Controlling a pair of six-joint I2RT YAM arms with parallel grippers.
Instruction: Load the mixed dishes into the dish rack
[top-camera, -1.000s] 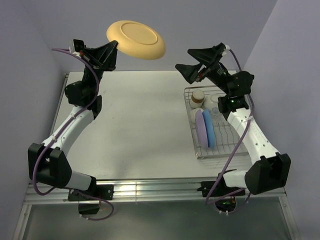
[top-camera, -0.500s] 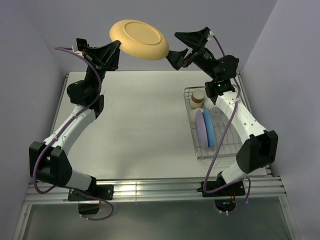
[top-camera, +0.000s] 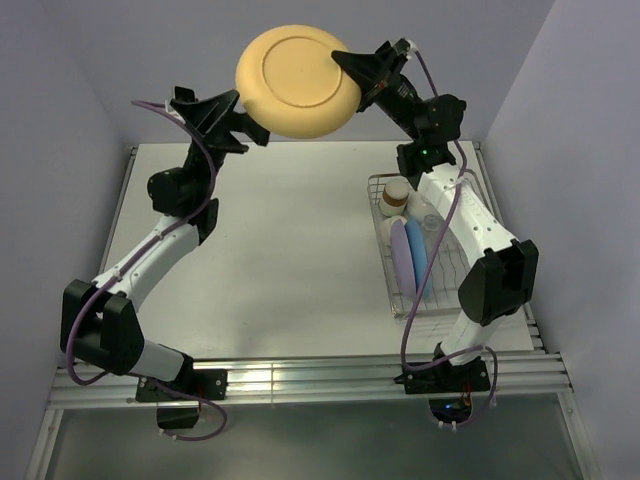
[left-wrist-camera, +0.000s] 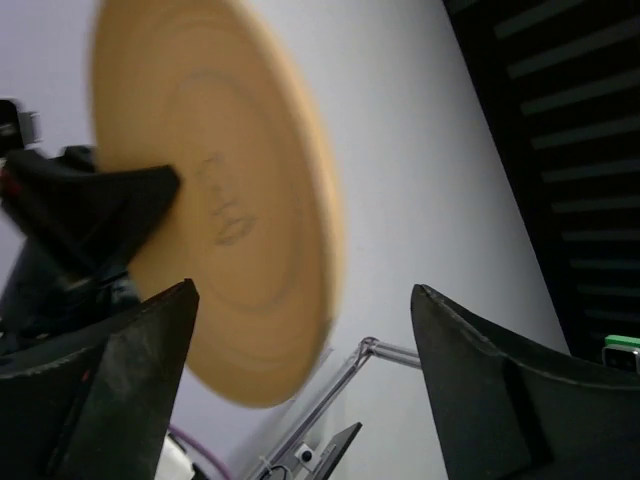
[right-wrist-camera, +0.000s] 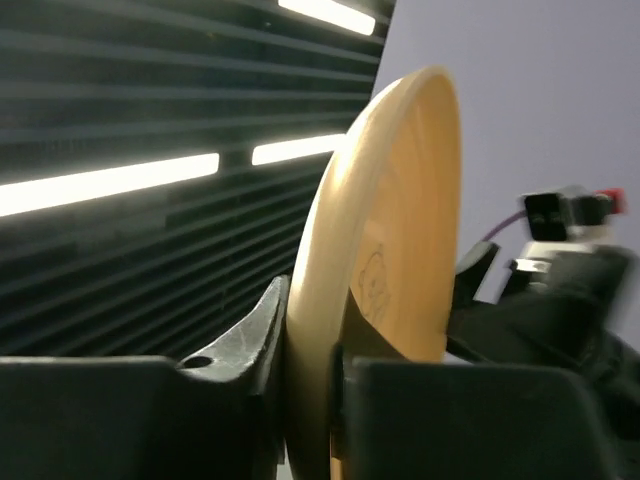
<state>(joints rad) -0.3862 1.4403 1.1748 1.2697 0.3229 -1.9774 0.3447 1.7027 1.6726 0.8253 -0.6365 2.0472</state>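
High above the table's far edge, the orange-yellow plate is tilted up on edge. My right gripper is shut on its right rim. The right wrist view shows the plate's rim pinched between the right gripper's two fingers. My left gripper is open at the plate's lower left. In the left wrist view, the left gripper has its jaws wide apart, and the plate touches neither finger. The dish rack stands on the right of the table.
Standing on edge in the rack are a purple plate and a blue plate. A brown cup and a clear glass sit at the rack's far end. Lavender walls close in the table on the left, back and right.
My right gripper reached left to the plate and shut on its rim. My left gripper let go and opened, and the plate tipped up from near flat.
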